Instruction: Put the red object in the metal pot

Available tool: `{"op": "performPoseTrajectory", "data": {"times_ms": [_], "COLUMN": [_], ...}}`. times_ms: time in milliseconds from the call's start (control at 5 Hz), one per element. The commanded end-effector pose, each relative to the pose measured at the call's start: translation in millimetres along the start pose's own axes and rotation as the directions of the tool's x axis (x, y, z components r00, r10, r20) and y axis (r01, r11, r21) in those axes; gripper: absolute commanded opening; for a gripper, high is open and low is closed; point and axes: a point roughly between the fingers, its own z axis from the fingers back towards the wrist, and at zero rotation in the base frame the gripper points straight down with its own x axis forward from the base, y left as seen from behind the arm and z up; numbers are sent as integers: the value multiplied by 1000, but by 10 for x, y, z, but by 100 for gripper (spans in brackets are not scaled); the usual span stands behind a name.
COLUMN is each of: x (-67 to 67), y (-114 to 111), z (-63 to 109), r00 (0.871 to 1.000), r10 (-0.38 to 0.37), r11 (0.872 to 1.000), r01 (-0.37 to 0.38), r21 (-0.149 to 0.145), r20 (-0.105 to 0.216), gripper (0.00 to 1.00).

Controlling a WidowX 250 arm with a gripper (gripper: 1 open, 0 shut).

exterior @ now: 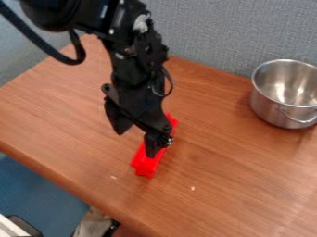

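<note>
The red object [147, 161] lies on the wooden table [62, 104], a long bright red block pointing from near the front edge up and to the right. My gripper [136, 131] points down over its far half and stands open. One black finger [155, 141] covers the block's middle, and the other hangs to the left of it. I cannot tell whether the fingers touch the block. The metal pot [280, 112] stands upright at the table's right edge with nothing visible inside, well apart from the gripper.
The table's front edge runs diagonally just below the red block, with a drop to the floor beyond it. A blue-grey wall stands behind the table. The black arm and its cables lean in from the upper left.
</note>
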Motion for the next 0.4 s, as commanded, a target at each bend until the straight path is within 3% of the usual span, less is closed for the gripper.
{"op": "performPoseTrajectory", "data": {"times_ms": [0, 200], "x": [-18, -12], "y": [73, 93], "z": [82, 52], "r00": [999, 996], "r10": [46, 83], "r11": [999, 997], "r01": [-45, -83], "r21": [-4, -7], "r20": [28, 22], "gripper": [100, 100]}}
